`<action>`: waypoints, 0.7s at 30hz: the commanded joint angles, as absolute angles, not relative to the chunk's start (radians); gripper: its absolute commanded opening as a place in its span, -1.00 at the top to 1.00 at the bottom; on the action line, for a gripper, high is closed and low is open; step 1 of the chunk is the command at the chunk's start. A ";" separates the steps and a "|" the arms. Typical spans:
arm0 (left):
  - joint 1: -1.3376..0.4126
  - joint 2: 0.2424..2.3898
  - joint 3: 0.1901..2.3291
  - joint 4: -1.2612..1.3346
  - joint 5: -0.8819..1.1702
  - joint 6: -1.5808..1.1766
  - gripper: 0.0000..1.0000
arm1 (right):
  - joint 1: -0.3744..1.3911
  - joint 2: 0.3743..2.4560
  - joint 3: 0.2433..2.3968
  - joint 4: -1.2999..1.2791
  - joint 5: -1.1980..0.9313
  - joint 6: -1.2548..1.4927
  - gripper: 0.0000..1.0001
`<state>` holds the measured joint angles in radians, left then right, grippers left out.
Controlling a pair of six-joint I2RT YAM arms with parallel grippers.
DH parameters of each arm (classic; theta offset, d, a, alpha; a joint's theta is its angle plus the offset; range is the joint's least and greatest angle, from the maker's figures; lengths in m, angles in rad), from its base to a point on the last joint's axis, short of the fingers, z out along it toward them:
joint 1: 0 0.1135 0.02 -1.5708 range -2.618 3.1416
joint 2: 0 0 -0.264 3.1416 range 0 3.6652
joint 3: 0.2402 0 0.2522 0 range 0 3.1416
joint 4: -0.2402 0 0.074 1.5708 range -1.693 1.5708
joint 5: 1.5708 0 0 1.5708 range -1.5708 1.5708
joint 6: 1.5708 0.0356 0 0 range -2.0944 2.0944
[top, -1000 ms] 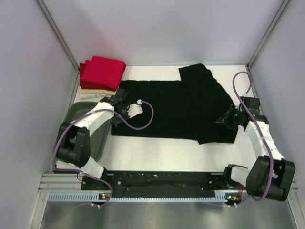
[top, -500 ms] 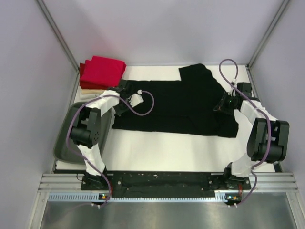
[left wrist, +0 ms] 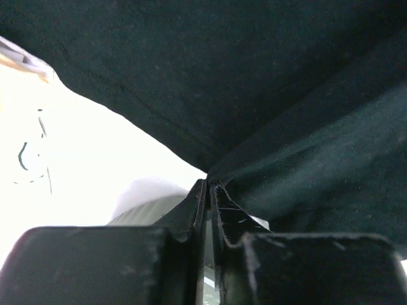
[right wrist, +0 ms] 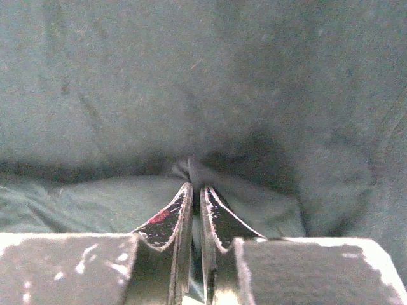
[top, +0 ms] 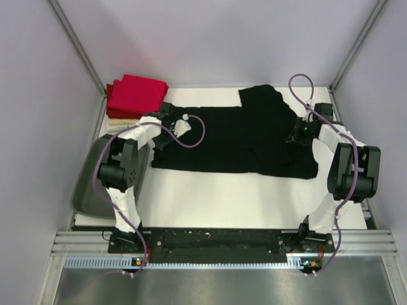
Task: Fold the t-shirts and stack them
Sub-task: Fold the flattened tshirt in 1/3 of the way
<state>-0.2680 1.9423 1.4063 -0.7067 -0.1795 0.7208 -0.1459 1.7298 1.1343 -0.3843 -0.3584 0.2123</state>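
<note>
You have one black t-shirt spread over the middle of the single tabletop. There is one folded pile at ten o'clock. In it you can count two red t-shirts by their separate edges, with one cream and one white t-shirt beneath them. Whether further layers hide inside that pile cannot be told. One grey tub sits at eight o'clock. You have two arms, so two end effectors: the left end effector and the right end effector. There are two purple cables, one per arm.
</note>
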 commanded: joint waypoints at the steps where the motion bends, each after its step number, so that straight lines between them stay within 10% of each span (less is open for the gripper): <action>1: -0.261 1.954 1.460 -0.677 -0.253 0.669 0.51 | -0.140 1.776 1.227 -0.345 -0.316 0.202 0.59; 10: -0.256 1.873 1.674 -0.719 -0.148 0.615 -0.02 | -0.159 1.735 1.424 -0.633 0.090 0.267 0.05; 14: -0.288 1.676 1.417 -0.776 0.125 0.852 -0.07 | -0.244 1.512 1.171 -0.640 0.058 0.354 -0.08; 21: -0.319 1.574 1.059 -0.652 0.031 1.071 -0.34 | -0.282 1.425 0.911 -0.592 0.005 0.390 -0.17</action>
